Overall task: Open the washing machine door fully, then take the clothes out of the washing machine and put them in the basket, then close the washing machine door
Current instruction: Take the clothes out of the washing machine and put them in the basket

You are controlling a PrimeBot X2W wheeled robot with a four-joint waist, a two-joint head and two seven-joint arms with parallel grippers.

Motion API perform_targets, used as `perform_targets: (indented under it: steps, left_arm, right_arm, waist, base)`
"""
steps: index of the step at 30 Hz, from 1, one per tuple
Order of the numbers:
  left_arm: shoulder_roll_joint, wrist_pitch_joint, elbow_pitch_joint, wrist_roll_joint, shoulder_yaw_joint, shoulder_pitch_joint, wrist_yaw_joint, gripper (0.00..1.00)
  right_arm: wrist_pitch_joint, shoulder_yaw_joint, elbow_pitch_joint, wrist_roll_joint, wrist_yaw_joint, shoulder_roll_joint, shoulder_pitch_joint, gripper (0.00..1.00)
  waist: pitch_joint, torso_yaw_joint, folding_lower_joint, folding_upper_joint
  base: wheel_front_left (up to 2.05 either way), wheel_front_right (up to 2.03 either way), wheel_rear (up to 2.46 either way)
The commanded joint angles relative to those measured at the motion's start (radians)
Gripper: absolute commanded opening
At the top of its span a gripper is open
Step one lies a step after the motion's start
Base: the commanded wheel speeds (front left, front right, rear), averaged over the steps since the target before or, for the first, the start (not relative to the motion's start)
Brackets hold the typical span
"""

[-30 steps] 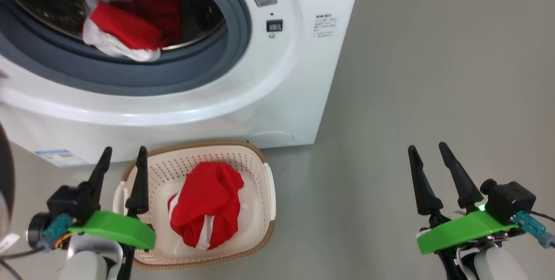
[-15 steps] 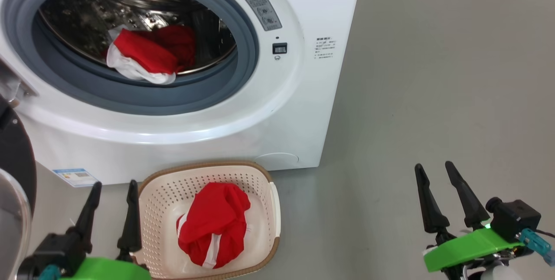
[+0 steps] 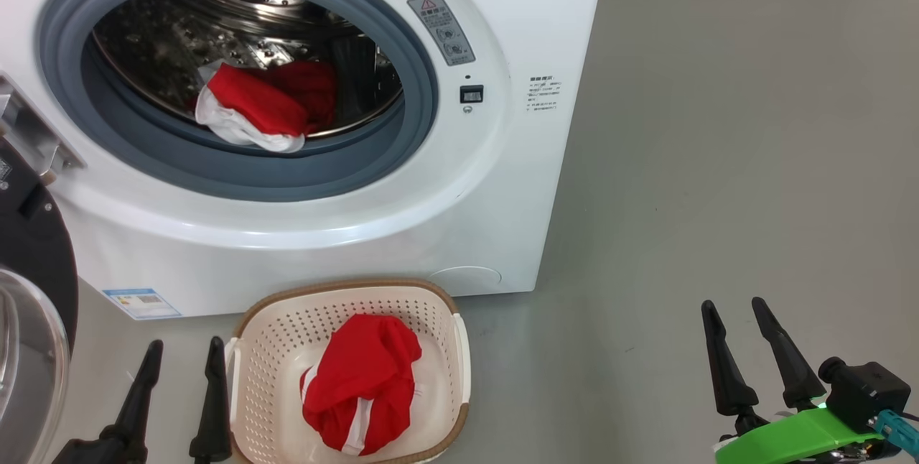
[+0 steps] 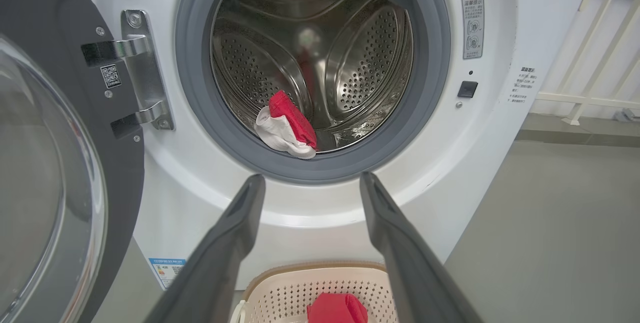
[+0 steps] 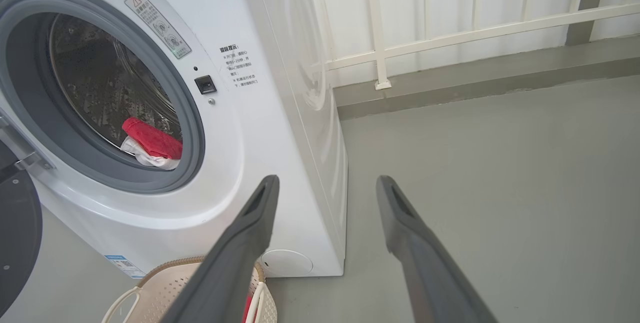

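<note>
Left gripper (image 3: 186, 342) and right gripper (image 3: 732, 301) are hovering empty, jaws spread wide, while the door (image 3: 36, 256) is standing open, one red garment (image 3: 362, 385) is lying in the basket (image 3: 344, 288) (just before the washing machine (image 3: 459, 184)) and a second garment (image 3: 266, 101) is resting at the drum (image 3: 165, 40) front edge.

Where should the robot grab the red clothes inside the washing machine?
Probably the bunched red clothes at their front edge, where white fabric droops toward the grey gasket. Come straight in from the front through the open doorway: the heap lies low and near the opening.
</note>
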Motion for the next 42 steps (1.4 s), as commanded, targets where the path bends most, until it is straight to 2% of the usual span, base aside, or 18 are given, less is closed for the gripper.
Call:
perform_targets:
  steps: [1,15,23,29,32,33,42]
  left_arm:
    - [0.005,-0.006,-0.032,0.001,0.035,-0.008,-0.006,1.00]
    - [0.003,-0.006,-0.032,-0.007,0.030,-0.015,-0.006,1.00]
    - [0.007,-0.006,0.029,0.031,-0.007,-0.113,-0.006,1.00]
    - [0.040,-0.006,0.165,0.057,-0.025,-0.269,-0.006,1.00]
    - [0.065,-0.006,0.275,0.075,-0.029,-0.404,-0.001,1.00]
    - [0.065,-0.006,0.275,0.075,-0.029,-0.404,-0.001,1.00]
    - [0.113,0.003,0.555,0.059,-0.019,-0.702,0.007,1.00]
  right_arm:
    - [-0.006,0.018,-0.028,0.001,0.006,-0.014,-0.006,1.00]
    - [-0.006,0.028,-0.026,0.000,0.006,-0.010,-0.017,1.00]
    - [-0.006,0.039,-0.029,0.000,0.006,-0.004,-0.041,1.00]
    - [-0.006,0.052,-0.032,0.001,0.006,0.002,-0.076,1.00]
    - [-0.006,0.059,-0.034,0.002,0.006,0.005,-0.104,1.00]
    - [-0.006,0.059,-0.034,0.002,0.006,0.005,-0.104,1.00]
    - [-0.006,0.074,-0.043,0.039,0.006,0.007,-0.157,1.00]
  waist:
    - [0.001,0.001,0.0000,0.0000]
    - [0.011,-0.005,0.0000,0.0000]
    - [0.059,-0.004,0.0000,0.0000]
    - [0.121,-0.016,0.0000,0.0000]
    - [0.167,-0.032,0.0000,0.0000]
    - [0.167,-0.032,0.0000,0.0000]
    - [0.256,-0.081,0.0000,0.0000]
  base:
    - [0.00,0.00,0.00]
    - [0.00,0.00,0.00]
    - [0.00,0.00,0.00]
    - [0.00,0.00,0.00]
    - [0.00,0.00,0.00]
    - [0.00,0.00,0.00]
    - [0.00,0.00,0.00]
